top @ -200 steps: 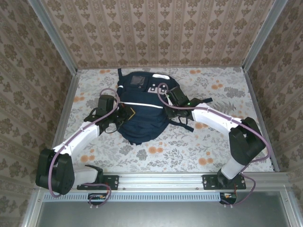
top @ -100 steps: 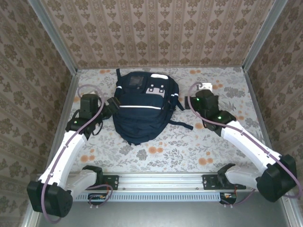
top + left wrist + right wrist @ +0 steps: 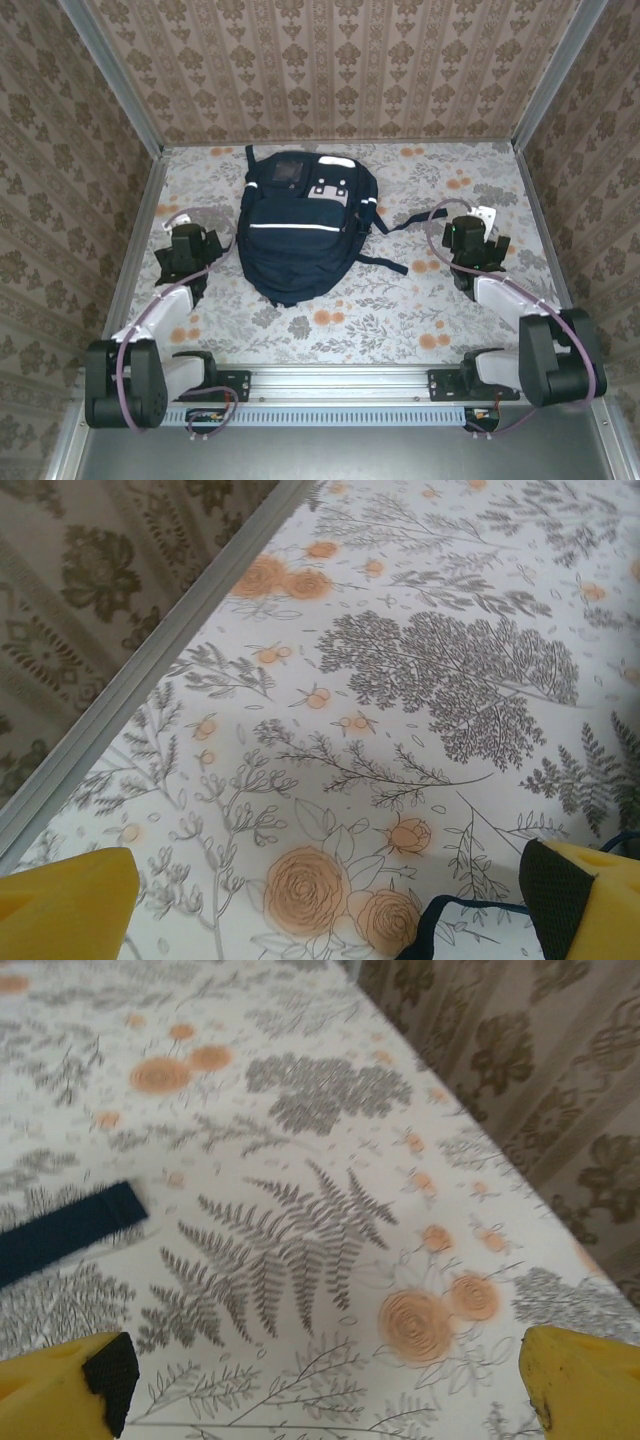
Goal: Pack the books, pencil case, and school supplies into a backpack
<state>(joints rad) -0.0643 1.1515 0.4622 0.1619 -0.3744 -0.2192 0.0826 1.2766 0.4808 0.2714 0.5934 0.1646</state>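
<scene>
The navy backpack [image 3: 300, 225] lies flat at the middle of the table, front pocket up, white stripe across it. My left gripper [image 3: 186, 243] rests left of it, apart from it, and is open; in the left wrist view the left gripper [image 3: 330, 910] has its yellow fingers [image 3: 65, 900] spread wide over bare cloth, with a dark strap [image 3: 450, 920] near the right one. The right gripper [image 3: 470, 238] sits right of the backpack, open. In the right wrist view the right gripper [image 3: 320, 1390] holds nothing, and a navy strap [image 3: 65, 1230] lies ahead on the left. Books, pencil case and school supplies are hidden.
A floral tablecloth [image 3: 400, 300] covers the table. Patterned walls with metal rails [image 3: 135, 240] close in the left, right and back. Backpack straps [image 3: 385, 262] trail toward the right arm. The wall rail [image 3: 150, 670] runs close by the left gripper.
Both arms have drawn back from the backpack to its sides and folded toward their bases. Both grippers went from shut to open.
</scene>
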